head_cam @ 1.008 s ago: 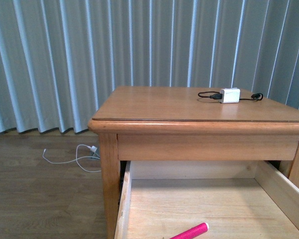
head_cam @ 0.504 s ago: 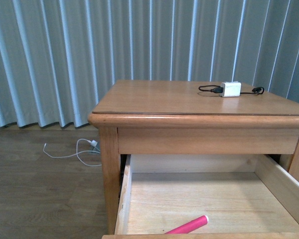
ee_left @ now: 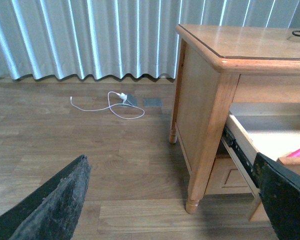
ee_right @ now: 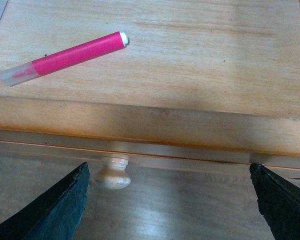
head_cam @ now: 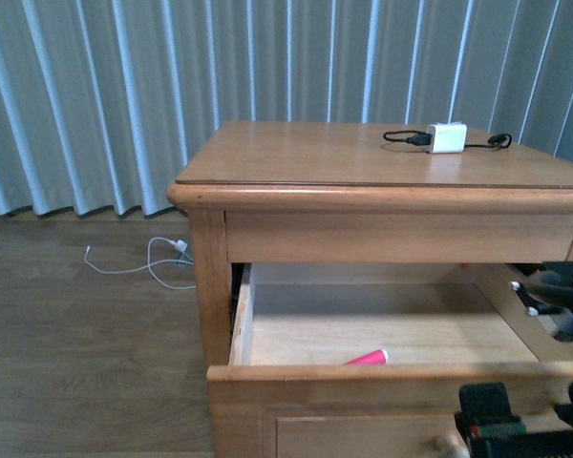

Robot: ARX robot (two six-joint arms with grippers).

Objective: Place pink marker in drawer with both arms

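In open drawer [head_cam: 363, 374], near its front wall, marker [ee_right: 65, 58] lying loose, so placing looks done, likely only shutting left; right gripper [ee_right: 167, 200] spread wide, empty, near knob [ee_right: 113, 175]; left gripper [ee_left: 170, 200] wide open, empty, left of nightstand [ee_left: 205, 100].

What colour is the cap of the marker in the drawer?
Pale, translucent cap on the pink marker; clearest in the right wrist view.

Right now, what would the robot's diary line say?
drawer: open | pink marker: lying inside | right gripper: open, near knob | left gripper: open, empty
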